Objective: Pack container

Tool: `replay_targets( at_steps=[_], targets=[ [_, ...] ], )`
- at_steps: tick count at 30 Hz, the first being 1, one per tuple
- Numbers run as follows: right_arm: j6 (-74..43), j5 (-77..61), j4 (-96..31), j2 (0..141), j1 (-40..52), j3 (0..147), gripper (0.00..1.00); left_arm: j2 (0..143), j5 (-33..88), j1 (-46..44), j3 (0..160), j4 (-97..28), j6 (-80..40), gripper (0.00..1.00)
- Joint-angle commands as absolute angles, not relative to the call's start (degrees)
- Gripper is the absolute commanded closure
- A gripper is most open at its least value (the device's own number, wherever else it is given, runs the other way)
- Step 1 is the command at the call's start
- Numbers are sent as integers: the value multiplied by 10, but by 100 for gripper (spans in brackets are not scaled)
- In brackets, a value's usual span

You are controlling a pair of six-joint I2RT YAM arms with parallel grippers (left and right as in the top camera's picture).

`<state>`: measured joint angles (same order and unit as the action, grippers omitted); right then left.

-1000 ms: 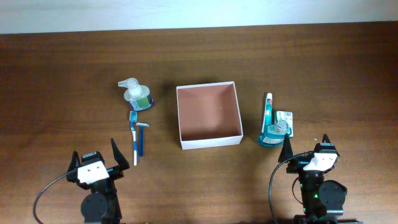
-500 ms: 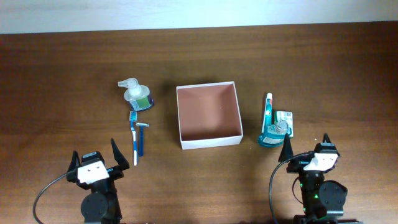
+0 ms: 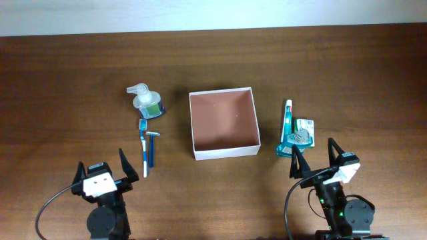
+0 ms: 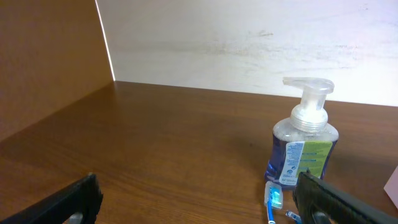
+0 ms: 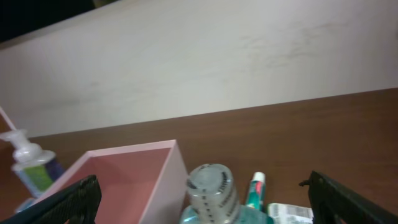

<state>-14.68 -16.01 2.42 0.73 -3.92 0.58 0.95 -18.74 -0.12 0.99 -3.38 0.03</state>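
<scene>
Nearest us, the left end effector [image 3: 101,162] and right end effector [image 3: 312,151] stand spread, holding nothing. On the bench [image 3: 67,80] the container [image 3: 227,152] lies bare. The toothbrush [image 3: 143,150], razor [image 3: 153,143] and soap dispenser [image 3: 147,101] at its nine o'clock, and the teal bottle [image 3: 288,145] and toothpaste [image 3: 287,113] at three, all await packing.

Near the table's front edge, the right gripper [image 3: 311,149] is now turned slightly to its left compared with a moment ago. Both its fingertips sit farther left than before, and the nearer one comes closer to the teal bottle [image 3: 291,144].
</scene>
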Motion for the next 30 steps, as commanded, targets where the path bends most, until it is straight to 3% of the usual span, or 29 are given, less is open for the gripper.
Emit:
replay_targets(
  at_steps=[1,8,15,30],
  targets=[
    [-166,-202,31,3,-44,3,2,8,-193,2,6,-32,5,1],
    [-166,-204,28,3,-44,29,1,8,-193,2,6,-32,5,1],
    [-148,-120,-107,43,-44,181,2,8,-193,2,6,-32,5,1],
    [-150,-85,-443,387,-44,610,1,8,-193,2,6,-32,5,1]
  ],
)
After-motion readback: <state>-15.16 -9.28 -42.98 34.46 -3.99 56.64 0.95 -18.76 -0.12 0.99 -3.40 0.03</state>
